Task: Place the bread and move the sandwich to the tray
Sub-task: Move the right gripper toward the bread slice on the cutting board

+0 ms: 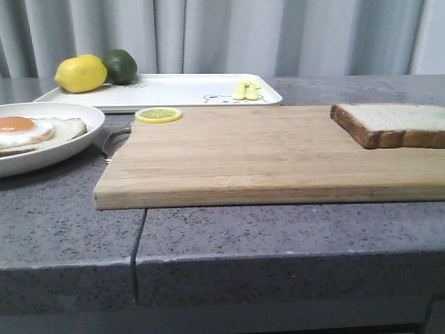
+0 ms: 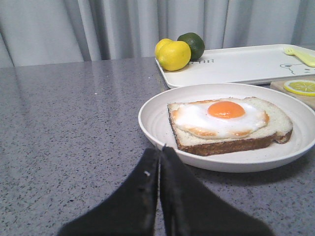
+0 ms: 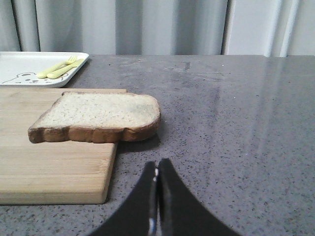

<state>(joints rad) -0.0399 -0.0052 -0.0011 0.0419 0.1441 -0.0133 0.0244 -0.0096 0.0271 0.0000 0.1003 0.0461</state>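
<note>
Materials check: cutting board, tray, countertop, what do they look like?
Cutting board: looks like bamboo or light wood, matte, with lengthwise grain strips visible.
Tray: smooth white, slightly glossy, probably plastic or melamine; printed bear drawing, low rounded rim.
Countertop: grey speckled stone look, granite or quartz composite, semi-polished with soft reflections; a seam runs through it.

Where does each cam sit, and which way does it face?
Front: low at the table edge, facing forward over the cutting board to the tray; no robot parts show.
Left wrist: on the left arm, facing the sandwich; left gripper, jaws closed.
Right wrist: on the right arm, facing the bread; right gripper, jaws closed.
Shared: all three show the tray; front also shows the sandwich and the bread.
</note>
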